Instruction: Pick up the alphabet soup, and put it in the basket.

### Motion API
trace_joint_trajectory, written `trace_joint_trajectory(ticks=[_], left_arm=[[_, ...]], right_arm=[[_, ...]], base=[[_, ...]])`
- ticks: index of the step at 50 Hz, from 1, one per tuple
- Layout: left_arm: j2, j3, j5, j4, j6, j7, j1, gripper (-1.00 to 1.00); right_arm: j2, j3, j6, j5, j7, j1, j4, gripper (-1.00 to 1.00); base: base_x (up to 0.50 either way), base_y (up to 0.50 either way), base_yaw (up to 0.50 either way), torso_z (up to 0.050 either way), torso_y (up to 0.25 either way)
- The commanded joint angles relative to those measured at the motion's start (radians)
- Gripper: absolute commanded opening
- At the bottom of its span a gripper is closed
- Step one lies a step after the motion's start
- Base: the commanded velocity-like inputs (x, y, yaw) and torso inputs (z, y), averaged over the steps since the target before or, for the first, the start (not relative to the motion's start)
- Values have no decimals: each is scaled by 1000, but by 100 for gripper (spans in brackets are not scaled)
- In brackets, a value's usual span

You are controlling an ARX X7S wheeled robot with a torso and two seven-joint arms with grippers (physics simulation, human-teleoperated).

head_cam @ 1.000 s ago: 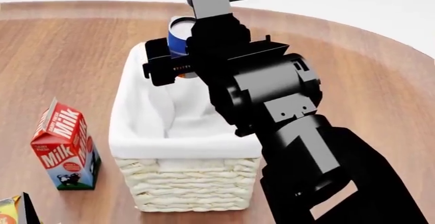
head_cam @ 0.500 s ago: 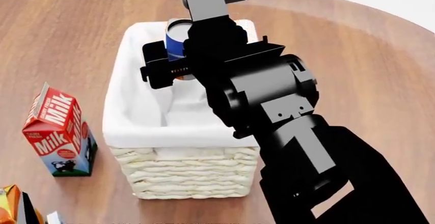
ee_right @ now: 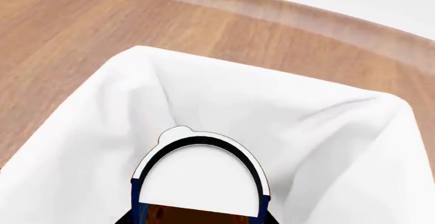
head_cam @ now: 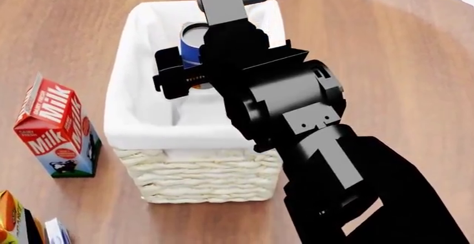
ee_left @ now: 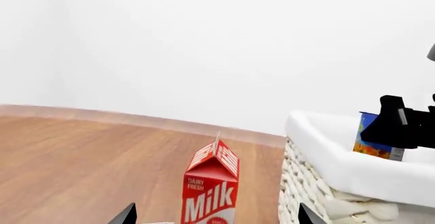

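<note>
**Soup Can Held Over the Basket**

Near the top centre of the head view, my right gripper [head_cam: 194, 69] stood clamped on the alphabet soup [head_cam: 192, 43], gripping its blue label at mid-height with the pale top showing above. The can hung inside the basket [head_cam: 141, 130] opening, over the white lining. I judged it stiff, fairly light and smooth-sided, so a squeeze across the curved wall seemed the safest hold; its slick label could slip under a loose grip. At the left of the frame stood the milk carton [head_cam: 55, 127], well apart. My left gripper [ee_left: 214, 218] showed two fingertips spread wide, holding nothing.
</note>
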State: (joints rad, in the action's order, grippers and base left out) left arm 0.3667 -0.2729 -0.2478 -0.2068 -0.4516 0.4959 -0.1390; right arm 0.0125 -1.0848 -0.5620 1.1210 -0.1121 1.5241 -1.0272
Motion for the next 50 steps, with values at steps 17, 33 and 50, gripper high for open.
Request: trace_joint_trajectory(ticks=[17, 33, 50], left_arm=[[4, -6, -34, 14, -39, -18, -1, 100], [9, -8, -35, 8, -37, -14, -4, 100], [12, -8, -37, 9, -37, -10, -3, 100]], right_arm=[[9, -13, 27, -5, -50, 13, 13, 100], [28, -24, 9, 6, -77, 18, 58, 100], [304, 56, -148, 136, -337, 52, 622, 100]], base=[[-1, 0, 0, 0, -18], [0, 0, 0, 0, 0], [0, 0, 0, 0, 0]])
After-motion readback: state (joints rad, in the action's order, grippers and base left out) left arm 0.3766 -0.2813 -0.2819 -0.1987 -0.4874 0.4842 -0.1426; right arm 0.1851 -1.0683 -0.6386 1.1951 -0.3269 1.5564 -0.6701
